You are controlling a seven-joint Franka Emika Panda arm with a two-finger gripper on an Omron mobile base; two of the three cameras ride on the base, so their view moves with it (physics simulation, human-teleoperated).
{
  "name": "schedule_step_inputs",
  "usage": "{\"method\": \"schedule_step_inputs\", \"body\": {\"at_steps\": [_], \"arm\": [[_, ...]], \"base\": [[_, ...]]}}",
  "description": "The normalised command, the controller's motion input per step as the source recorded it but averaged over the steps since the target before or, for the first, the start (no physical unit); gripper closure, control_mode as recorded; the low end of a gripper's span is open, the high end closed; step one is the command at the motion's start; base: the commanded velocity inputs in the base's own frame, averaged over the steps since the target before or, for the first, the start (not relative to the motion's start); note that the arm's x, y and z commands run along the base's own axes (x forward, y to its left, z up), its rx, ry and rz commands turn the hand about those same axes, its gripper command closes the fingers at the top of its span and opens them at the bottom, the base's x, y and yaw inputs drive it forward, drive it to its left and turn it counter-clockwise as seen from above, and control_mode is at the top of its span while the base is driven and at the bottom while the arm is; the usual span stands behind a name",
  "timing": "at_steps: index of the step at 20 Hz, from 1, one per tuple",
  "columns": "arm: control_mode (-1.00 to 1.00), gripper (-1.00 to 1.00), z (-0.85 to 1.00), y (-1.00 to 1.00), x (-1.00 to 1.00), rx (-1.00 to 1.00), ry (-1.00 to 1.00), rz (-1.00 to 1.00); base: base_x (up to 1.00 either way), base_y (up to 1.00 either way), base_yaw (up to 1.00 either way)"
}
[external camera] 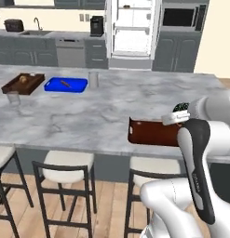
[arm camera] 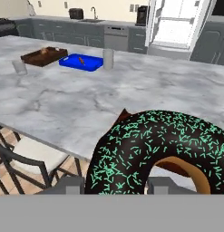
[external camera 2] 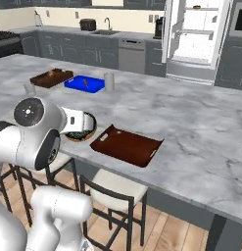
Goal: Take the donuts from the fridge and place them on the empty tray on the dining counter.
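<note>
My gripper point(arm camera: 115, 183) is shut on a chocolate-iced donut point(arm camera: 154, 149) with green sprinkles, which looms large in the hand view. From the right base view the gripper point(external camera 2: 81, 125) holds the donut point(external camera 2: 79, 130) just left of the empty reddish-brown tray point(external camera 2: 126, 145), over the near edge of the dining counter point(external camera 2: 191, 117). In the left base view the donut point(external camera: 180, 108) hangs above the tray's point(external camera: 151, 132) right end. The fridge point(external camera: 132, 28) stands open across the room, its white shelves showing.
A brown tray point(external camera: 23, 83) with food and a bright blue tray point(external camera: 66, 85) lie at the counter's far left, with a glass point(external camera: 13, 98) and a cup point(external camera: 93, 79) nearby. Stools point(external camera: 67, 169) line the near side.
</note>
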Motion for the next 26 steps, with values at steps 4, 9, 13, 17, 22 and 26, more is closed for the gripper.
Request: {"method": "schedule_step_inputs", "body": {"at_steps": [4,9,13,17,22,26], "arm": [[1.00,1.00,0.00,0.00,0.00,0.00,0.00,0.00],[1.00,1.00,0.00,0.00,0.00,0.00,0.00,0.00],[1.00,1.00,0.00,0.00,0.00,0.00,0.00,0.00],[-1.00,1.00,-0.02,0.01,0.61,-0.01,0.23,0.00],[-1.00,1.00,-0.27,0.16,0.85,-0.10,0.57,0.07],[-1.00,1.00,-0.54,0.06,0.57,-0.05,0.24,0.06]], "base": [[0.71,0.00,-0.40],[0.52,0.09,-0.21],[0.23,0.00,-0.01],[0.00,0.00,0.00],[0.00,0.00,0.00],[0.00,0.00,0.00]]}}
